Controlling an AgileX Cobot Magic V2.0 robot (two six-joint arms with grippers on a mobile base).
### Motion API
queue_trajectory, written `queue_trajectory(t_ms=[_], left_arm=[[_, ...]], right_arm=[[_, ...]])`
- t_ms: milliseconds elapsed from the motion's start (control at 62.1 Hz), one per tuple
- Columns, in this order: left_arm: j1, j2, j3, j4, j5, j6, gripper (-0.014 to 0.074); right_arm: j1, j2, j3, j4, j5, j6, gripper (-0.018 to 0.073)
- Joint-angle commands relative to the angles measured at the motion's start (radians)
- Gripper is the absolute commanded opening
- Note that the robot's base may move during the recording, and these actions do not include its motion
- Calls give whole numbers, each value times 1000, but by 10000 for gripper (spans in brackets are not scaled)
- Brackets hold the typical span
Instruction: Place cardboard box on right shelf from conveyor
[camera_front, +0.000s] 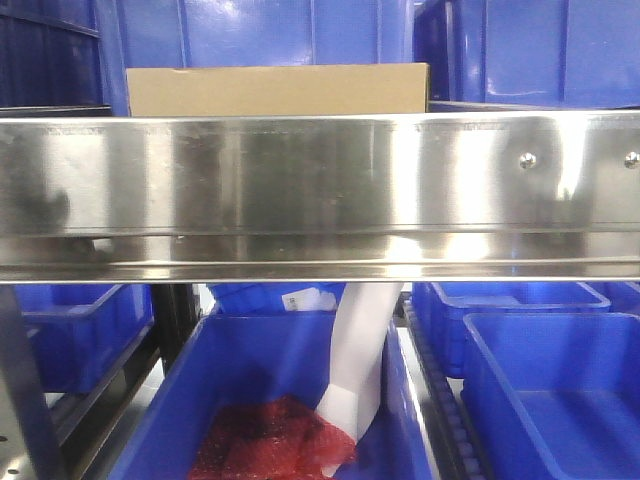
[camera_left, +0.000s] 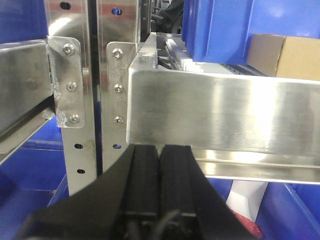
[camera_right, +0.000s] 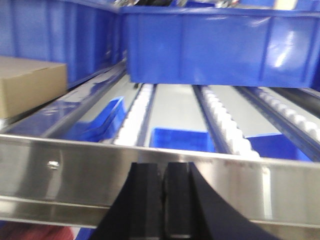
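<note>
Front view: I see the cardboard box (camera_front: 277, 90) sitting on the right shelf (camera_front: 320, 195), behind its shiny front rail, blue bins (camera_front: 560, 385) below. Left wrist view: my left claw (camera_left: 160, 172) is closed and empty, below the rail. Right wrist view: my right claw (camera_right: 164, 200) is closed too, holding nothing; the box lies far left.

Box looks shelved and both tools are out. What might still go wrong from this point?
1. The box sits just behind the shelf's front rail; on the roller tracks it might roll or shift.
2. Both the left tool and right tool, fingers together, sit close to that rail; a careless retreat may strike it.
3. The front view hides the box's base, so its seating is unconfirmed.
</note>
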Motion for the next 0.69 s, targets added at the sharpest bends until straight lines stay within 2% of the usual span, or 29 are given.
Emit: queue_trajectory(t_ms=[0, 290, 676], left_arm=[[-7, -12, -3, -5, -82, -5, -119], [-7, -12, -3, -5, -82, -5, -119], [-7, -12, -3, -5, -82, -5, -119]], right_arm=[[-31, -23, 35, 25, -170, -8, 57], [-33, -41, 211, 50, -346, -6, 57], [-33, -41, 207, 61, -315, -6, 57]])
